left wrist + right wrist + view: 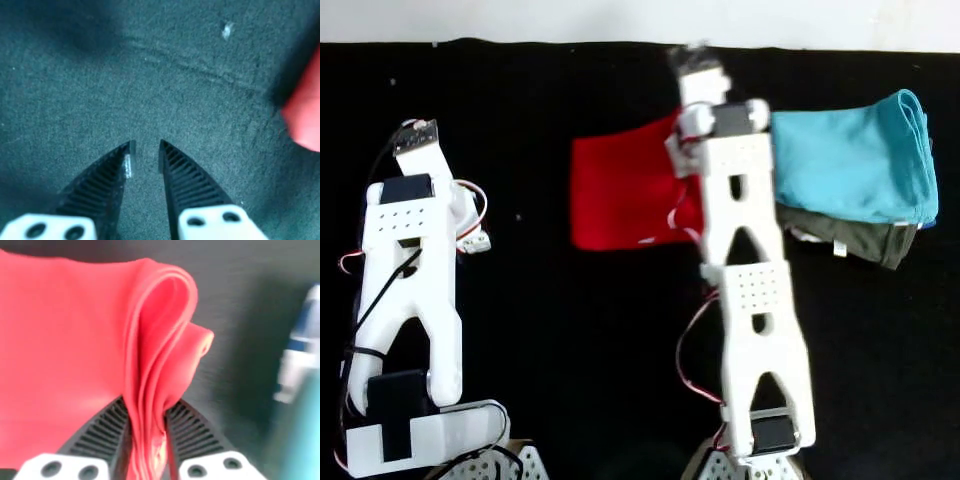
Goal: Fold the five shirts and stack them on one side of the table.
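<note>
As viewed from high: red shirt (620,195) near tabletop's (570,330) far edge, midway along; teal shirt (850,155) stacked on dark shirt (850,238) by right edge.
Left wrist: left end effector (145,147) slightly apart over bare tabletop, red shirt's edge nearby.
Right wrist: right end effector (145,407) clamped on red shirt's folded edge.

a red shirt (620,195) lies mid-tabletop (540,300), its right end under the right arm (745,230). by the right edge a teal shirt (850,155) sits on a dark shirt (850,235). the left arm (410,260) stands near the left edge.
</note>
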Tool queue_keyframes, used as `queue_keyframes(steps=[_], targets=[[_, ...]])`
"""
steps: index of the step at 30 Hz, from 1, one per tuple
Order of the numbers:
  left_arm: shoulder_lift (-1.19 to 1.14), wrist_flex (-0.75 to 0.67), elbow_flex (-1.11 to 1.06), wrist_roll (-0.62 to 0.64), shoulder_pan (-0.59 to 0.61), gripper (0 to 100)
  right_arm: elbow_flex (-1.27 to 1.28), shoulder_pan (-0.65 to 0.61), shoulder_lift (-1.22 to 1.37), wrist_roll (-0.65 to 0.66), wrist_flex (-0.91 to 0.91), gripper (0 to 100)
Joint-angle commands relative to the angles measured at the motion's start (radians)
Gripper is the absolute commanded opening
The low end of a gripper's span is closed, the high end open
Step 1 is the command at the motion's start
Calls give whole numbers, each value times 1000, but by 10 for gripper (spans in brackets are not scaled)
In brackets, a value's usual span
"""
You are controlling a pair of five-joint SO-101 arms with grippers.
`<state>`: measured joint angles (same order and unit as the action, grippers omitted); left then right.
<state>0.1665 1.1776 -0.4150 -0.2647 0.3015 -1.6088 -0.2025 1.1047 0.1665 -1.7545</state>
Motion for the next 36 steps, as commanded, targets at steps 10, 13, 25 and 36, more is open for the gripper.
queue_keyframes(steps=[10, 13, 25, 36], targets=[[35, -21, 25, 3, 5, 95, 470, 151, -685, 25, -4, 7], [35, -21, 25, 2, 5, 95, 489, 171, -743, 80, -4, 7], [33, -21, 24, 2, 4, 95, 490, 395, -748, 161, 170, 7], [33, -44, 24, 2, 4, 95, 595, 530, -568, 381, 335, 7]])
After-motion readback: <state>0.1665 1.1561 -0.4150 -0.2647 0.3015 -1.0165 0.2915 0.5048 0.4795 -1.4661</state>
